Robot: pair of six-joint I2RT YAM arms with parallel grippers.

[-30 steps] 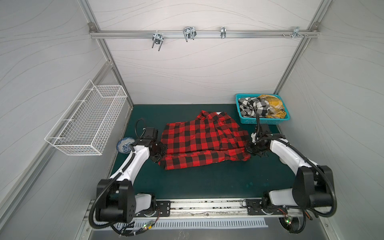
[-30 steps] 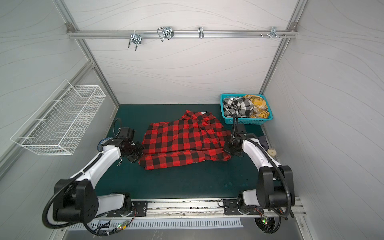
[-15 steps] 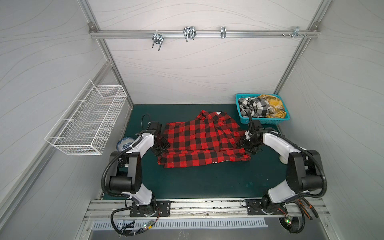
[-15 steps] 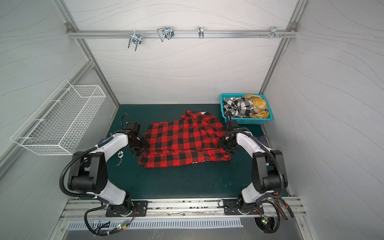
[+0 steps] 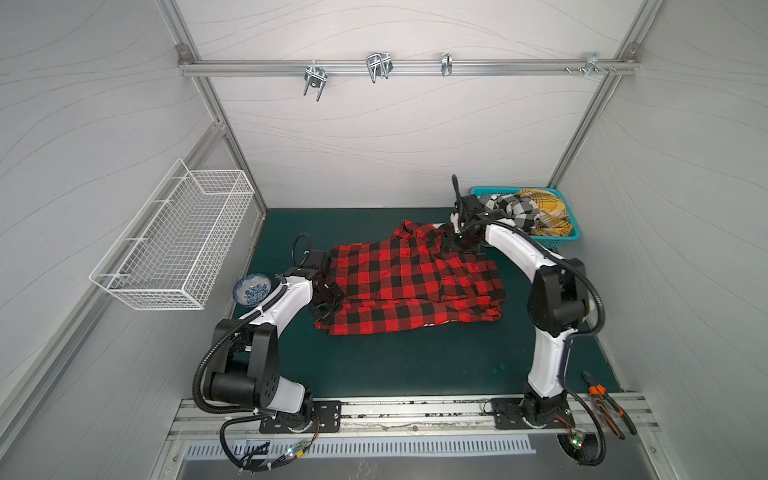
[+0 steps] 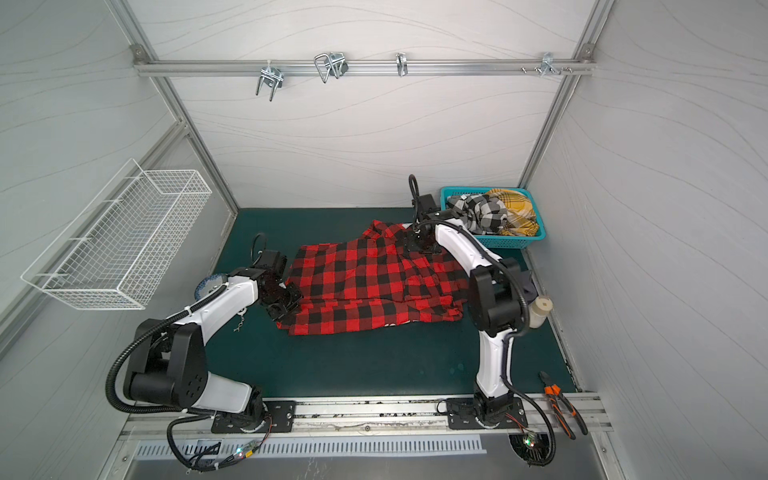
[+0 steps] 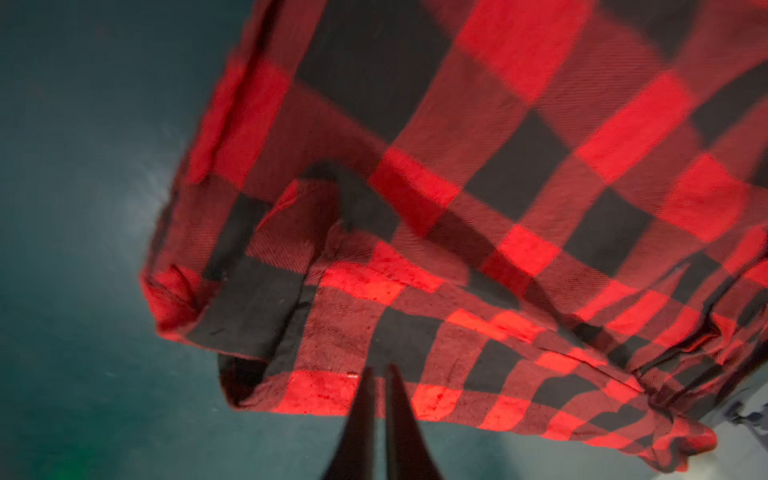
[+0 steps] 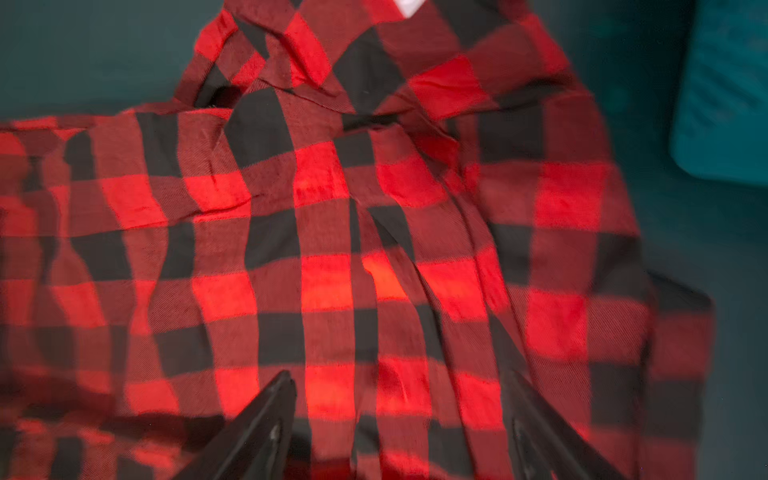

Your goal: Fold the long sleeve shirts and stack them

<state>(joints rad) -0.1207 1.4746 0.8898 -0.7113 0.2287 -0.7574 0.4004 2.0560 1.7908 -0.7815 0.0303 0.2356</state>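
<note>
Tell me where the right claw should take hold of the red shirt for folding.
Pinch the shirt at the shoulder edge beside the collar, coming straight down from above. It lies flat on the mat, so probably only edges and raised wrinkles offer a bite, and the open right claw hangs over that spot.

- Back wall [image 5: 395,137] at 12 o'clock: white panelling with faint wavy lines, evenly lit.
- Left wall [image 5: 83,124] at 9 o'clock and right wall [image 5: 685,208] at 3 o'clock: the same white panelling.
- Aluminium posts [image 5: 226,137] stand in the back corners.
- Aluminium crossbar [image 5: 498,66] spans the back wall high at 12 o'clock, with metal hooks [image 5: 377,66] hanging on it.
- White wire basket [image 5: 174,245] is fixed to the left wall at 9 o'clock.
- Dark green mat [image 5: 415,361] covers the floor.
- Metal base rail [image 5: 415,409] runs along 6 o'clock, with a slotted grille [image 5: 374,448] beside it.
</note>
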